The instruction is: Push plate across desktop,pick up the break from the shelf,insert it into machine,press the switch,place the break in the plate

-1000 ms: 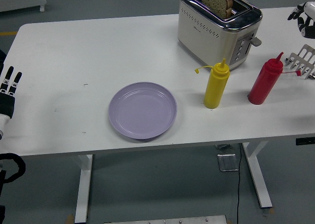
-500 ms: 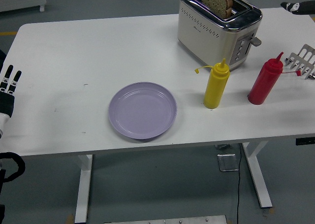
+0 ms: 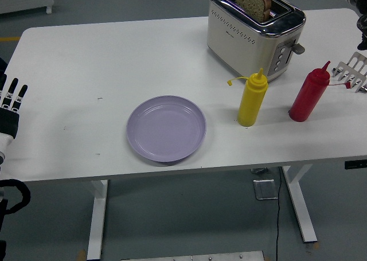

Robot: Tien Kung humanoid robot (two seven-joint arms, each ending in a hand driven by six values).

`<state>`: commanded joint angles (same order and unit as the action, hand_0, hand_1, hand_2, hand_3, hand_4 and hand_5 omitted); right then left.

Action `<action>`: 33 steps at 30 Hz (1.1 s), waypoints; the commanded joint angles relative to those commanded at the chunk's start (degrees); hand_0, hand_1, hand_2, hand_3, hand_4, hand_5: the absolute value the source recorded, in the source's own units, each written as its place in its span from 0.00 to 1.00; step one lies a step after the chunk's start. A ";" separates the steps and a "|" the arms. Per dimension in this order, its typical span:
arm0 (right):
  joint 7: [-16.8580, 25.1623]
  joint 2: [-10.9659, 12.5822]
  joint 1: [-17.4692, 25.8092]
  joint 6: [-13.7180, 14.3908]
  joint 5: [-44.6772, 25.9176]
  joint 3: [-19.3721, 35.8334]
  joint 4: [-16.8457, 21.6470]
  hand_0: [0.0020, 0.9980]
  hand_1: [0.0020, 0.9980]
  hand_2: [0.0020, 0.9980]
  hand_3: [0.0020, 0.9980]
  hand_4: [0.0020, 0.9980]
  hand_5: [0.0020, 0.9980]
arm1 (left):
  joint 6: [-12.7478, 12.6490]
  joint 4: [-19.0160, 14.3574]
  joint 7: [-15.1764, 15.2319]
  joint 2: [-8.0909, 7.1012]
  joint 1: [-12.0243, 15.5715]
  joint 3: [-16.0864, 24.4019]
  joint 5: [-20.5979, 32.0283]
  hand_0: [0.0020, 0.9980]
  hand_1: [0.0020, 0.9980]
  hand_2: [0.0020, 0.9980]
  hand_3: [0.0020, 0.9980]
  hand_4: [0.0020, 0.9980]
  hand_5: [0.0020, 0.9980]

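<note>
head view, plate: the lilac plate (image 3: 166, 128) sits near the front edge of the white table (image 3: 86, 71), empty, so the push looks done to me
head view, bread: a brown slice of bread (image 3: 254, 2) stands in the near slot of the toaster (image 3: 255, 31), top half poking out above the rim, so pick-up and insert look finished
head view, switch: the toaster lever (image 3: 297, 47) is on the right end face; can't tell from here if it's been pressed, the slice riding high could mean popped or never pushed down
head view, left hand: left hand (image 3: 10, 109) hovers at the left table edge, fingers straight and apart, holding nothing
head view, right hand: right hand (image 3: 360, 11) is only a sliver at the top right corner, can't tell what it's doing
head view, other stuff: yellow squeeze bottle (image 3: 252, 97) and red squeeze bottle (image 3: 309, 93) stand in front of the toaster, metal rack (image 3: 352, 70) at the right edge looks empty
head view, what's left: my guess, getting the slice out and onto the plate, maybe the switch too
</note>
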<state>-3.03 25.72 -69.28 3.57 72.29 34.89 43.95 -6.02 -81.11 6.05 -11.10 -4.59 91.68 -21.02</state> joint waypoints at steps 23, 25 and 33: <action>-3.53 -11.87 -5.54 0.06 9.21 -3.04 -16.79 0.78 0.72 0.70 0.82 0.84 0.40 | -0.02 0.06 -0.06 -0.35 0.15 -0.70 -0.38 0.82 0.87 0.95 0.81 0.60 1.00; -3.73 -12.36 -5.62 -0.16 9.34 -2.93 -17.30 0.74 0.69 0.68 0.81 0.84 0.41 | -0.01 0.05 -0.06 -0.39 0.14 -0.68 -0.40 0.82 0.87 0.95 0.81 0.61 1.00; -4.40 -15.43 -6.15 -0.91 7.91 -2.77 -20.10 0.71 0.67 0.67 0.79 0.84 0.42 | 0.00 0.08 -0.12 -0.34 -0.25 -0.81 -0.37 0.82 0.87 0.95 0.81 0.61 1.00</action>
<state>-7.44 10.29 -75.43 2.66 80.20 32.12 23.85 -6.02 -81.04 5.93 -11.44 -4.84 90.87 -21.39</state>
